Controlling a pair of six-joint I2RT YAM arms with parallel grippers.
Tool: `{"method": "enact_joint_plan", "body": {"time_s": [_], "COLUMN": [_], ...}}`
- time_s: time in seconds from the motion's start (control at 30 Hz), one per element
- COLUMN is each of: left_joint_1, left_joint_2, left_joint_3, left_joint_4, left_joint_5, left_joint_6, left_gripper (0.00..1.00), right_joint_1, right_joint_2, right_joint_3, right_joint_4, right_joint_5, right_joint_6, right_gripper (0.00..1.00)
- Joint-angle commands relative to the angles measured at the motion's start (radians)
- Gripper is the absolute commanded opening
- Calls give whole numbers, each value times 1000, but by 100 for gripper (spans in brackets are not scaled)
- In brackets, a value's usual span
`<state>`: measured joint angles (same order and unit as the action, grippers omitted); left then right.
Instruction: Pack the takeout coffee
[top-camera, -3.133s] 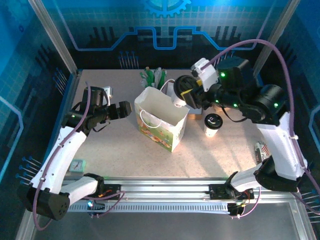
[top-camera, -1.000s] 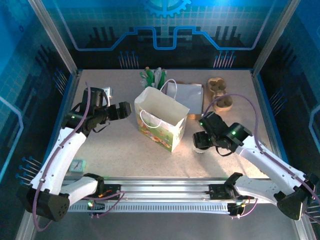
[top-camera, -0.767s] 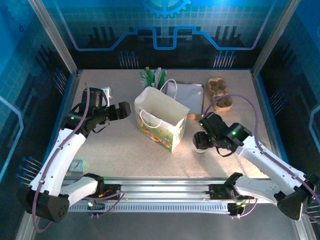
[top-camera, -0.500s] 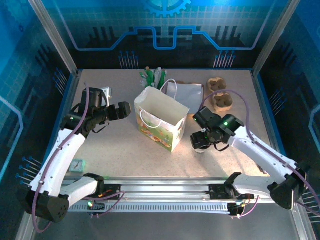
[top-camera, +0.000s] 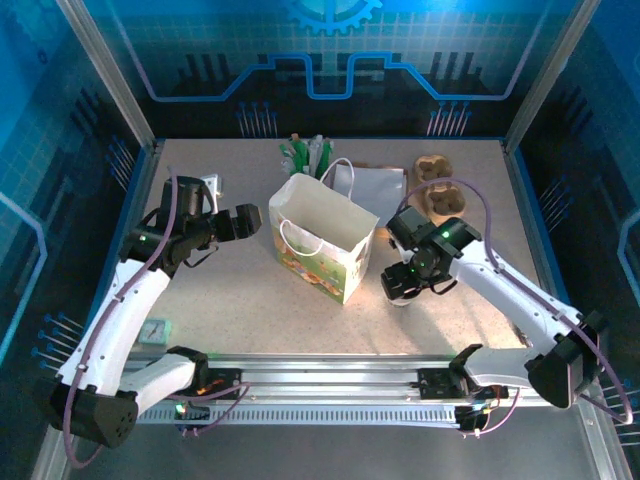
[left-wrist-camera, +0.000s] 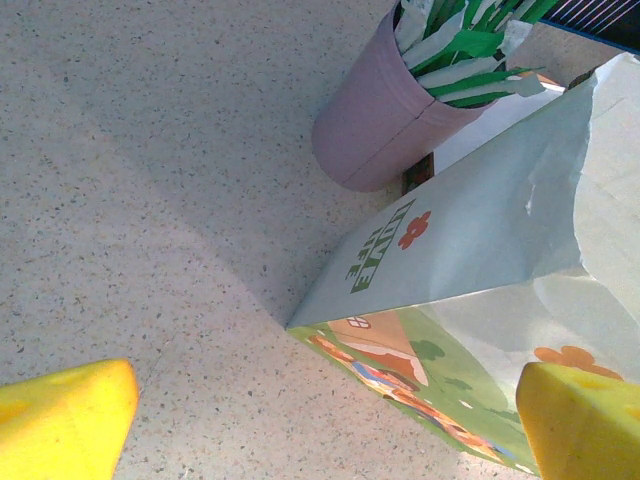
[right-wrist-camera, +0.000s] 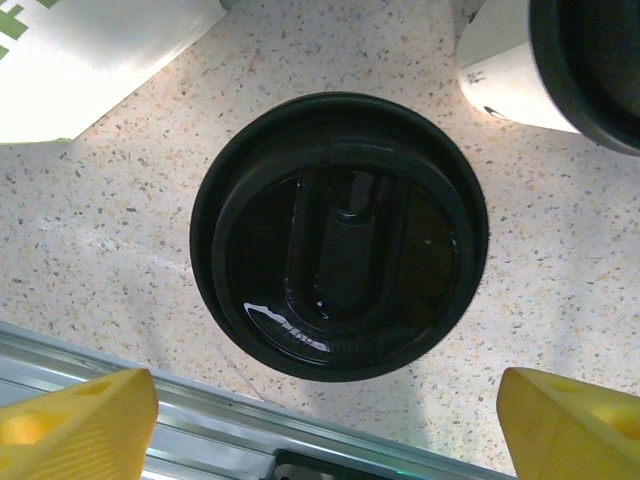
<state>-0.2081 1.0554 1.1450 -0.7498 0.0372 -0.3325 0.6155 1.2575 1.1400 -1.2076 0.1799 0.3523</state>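
The takeout coffee's round black lid (right-wrist-camera: 340, 235) faces me from straight below the right wrist; the cup under it is hidden by the lid. My right gripper (right-wrist-camera: 330, 425) hangs open above it, one yellow fingertip at each lower corner, touching nothing. From above, that gripper (top-camera: 398, 285) sits just right of the tall white paper bag (top-camera: 322, 235). A second white cup with a black lid (right-wrist-camera: 560, 70) stands close by. My left gripper (top-camera: 250, 217) is open beside the bag's left side (left-wrist-camera: 480, 230), holding nothing.
A pink cup of green-and-white sticks (top-camera: 310, 155) stands behind the bag, also in the left wrist view (left-wrist-camera: 385, 120). A flat white bag (top-camera: 375, 190) and a brown cardboard cup carrier (top-camera: 445, 190) lie at the back right. The metal rail (right-wrist-camera: 200, 400) runs along the near edge.
The right gripper's jaws have spread wider above the lidded cup, and the right arm has come down a long way, toward the table. The left arm has stayed put.
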Motion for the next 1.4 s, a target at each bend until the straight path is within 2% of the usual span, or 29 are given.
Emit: {"method": "enact_joint_plan", "body": {"time_s": [0.0,0.3,1.17,1.37], "left_joint_1": [10,10,11,12], "left_joint_2": [-17,-12,-14,-16], "left_joint_3": [-13,-12,-15,-15], "left_joint_4": [9,7,10,9], "left_joint_5": [-18,-22,-28,-31], "left_joint_6": [26,30,33,35], "left_gripper": [98,98,98,98], "right_joint_1": [-20,-56,-62,-63], "right_joint_2": [16,66,98,103], "right_joint_3": [14,24,-5,-9], "right_joint_4": [15,26,70,68], "right_joint_5": [-32,-24,-9,-1], "right_joint_6": [-33,-52,-30,-22], "right_gripper": [88,86,76,77]}}
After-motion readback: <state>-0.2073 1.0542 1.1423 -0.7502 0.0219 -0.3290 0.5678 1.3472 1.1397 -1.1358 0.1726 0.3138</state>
